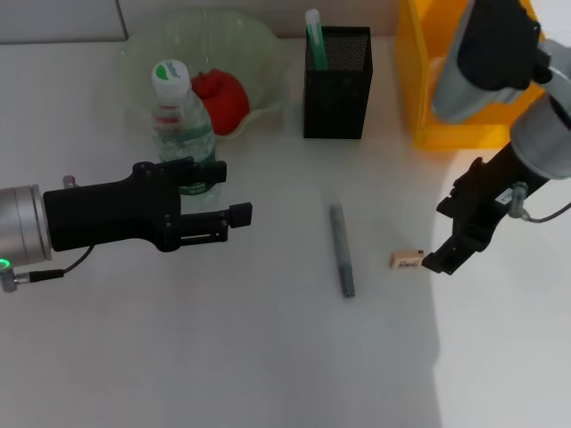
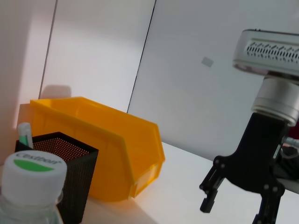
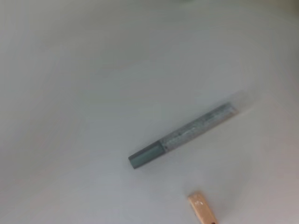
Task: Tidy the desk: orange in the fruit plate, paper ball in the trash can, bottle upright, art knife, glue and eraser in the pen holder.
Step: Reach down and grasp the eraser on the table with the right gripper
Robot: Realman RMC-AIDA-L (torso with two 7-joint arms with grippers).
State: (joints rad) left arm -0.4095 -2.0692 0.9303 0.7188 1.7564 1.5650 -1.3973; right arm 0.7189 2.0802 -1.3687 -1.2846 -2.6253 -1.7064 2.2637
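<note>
The orange (image 1: 220,98), reddish, lies in the pale green fruit plate (image 1: 268,53). Just in front of the plate the bottle (image 1: 181,120) stands upright, and its white cap (image 2: 32,170) shows close in the left wrist view. My left gripper (image 1: 214,191) is open beside the bottle, well above its base. A slim grey stick (image 1: 342,251) (image 3: 184,134), art knife or glue, lies mid-table. The tan eraser (image 1: 406,261) (image 3: 202,213) lies to its right, and my right gripper (image 1: 442,236) (image 2: 233,210) hangs open beside the eraser. The black mesh pen holder (image 1: 337,85) (image 2: 70,158) holds a green-white stick (image 1: 313,36). The paper ball is out of view.
The yellow trash can (image 1: 428,98) (image 2: 117,149) stands at the back right, next to the pen holder. My right arm's upper links (image 1: 486,53) hang over it. White tabletop (image 1: 268,357) stretches along the front.
</note>
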